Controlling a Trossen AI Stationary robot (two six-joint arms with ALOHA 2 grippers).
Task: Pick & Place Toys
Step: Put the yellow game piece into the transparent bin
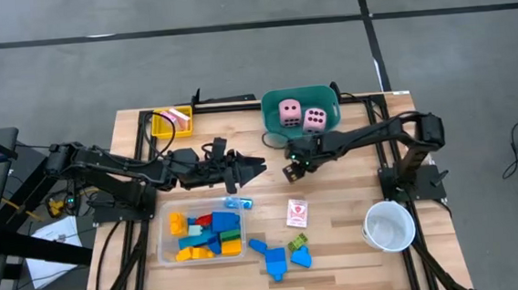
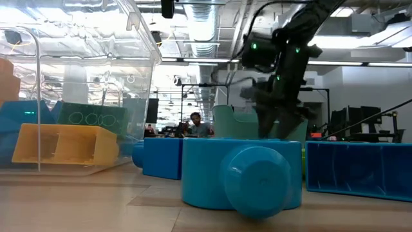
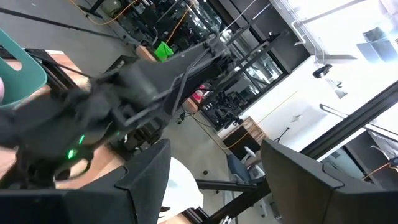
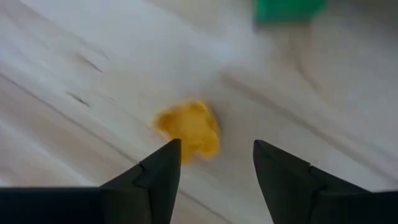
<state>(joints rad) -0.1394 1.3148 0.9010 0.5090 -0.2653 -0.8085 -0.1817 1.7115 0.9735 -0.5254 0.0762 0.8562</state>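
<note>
Yellow-orange block (image 4: 188, 129) blurred in right wrist view; teal tub (image 3: 22, 61) cut by frame edge.

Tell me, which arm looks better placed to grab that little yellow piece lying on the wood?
The right one, probably. Its right gripper points down at the yellow piece with fingers apart, just in front of the teal tub. The left gripper hangs open and level beside it, aimed sideways.

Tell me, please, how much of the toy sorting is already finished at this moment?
Done: two pink dice sit in the teal tub; many blocks fill the clear tray.
In hand: the right gripper, open and empty, hovers above a small yellow piece.
Left: blue blocks, a green block, a card. The left gripper waits, open.
</note>
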